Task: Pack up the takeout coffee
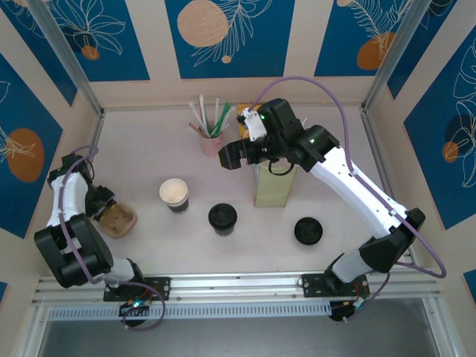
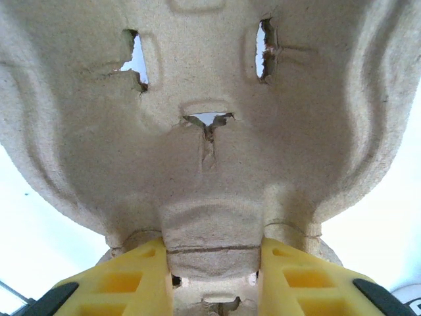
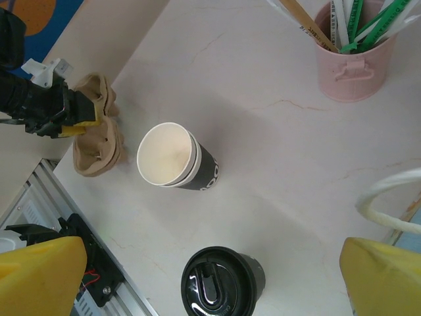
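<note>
A takeout coffee cup (image 1: 174,193) (image 3: 176,158), white with a dark band, stands open without a lid at the table's left centre. To its right stands a second cup (image 1: 222,218) (image 3: 222,283) with a black lid on. A loose black lid (image 1: 308,230) lies further right. My left gripper (image 1: 104,202) (image 2: 212,263) is shut on a tab of a brown pulp cup carrier (image 1: 120,220) (image 2: 210,131) (image 3: 99,141) at the left edge. My right gripper (image 1: 230,156) (image 3: 210,263) hangs open high over the cups, with nothing between its fingers.
A tall pale-yellow paper bag (image 1: 274,186) with white handles (image 3: 388,197) stands beside the right wrist. A pink cup of straws (image 1: 212,137) (image 3: 355,59) sits to the left of the bag. Walls close the left, back and right sides. A metal rail (image 1: 238,286) runs along the near edge.
</note>
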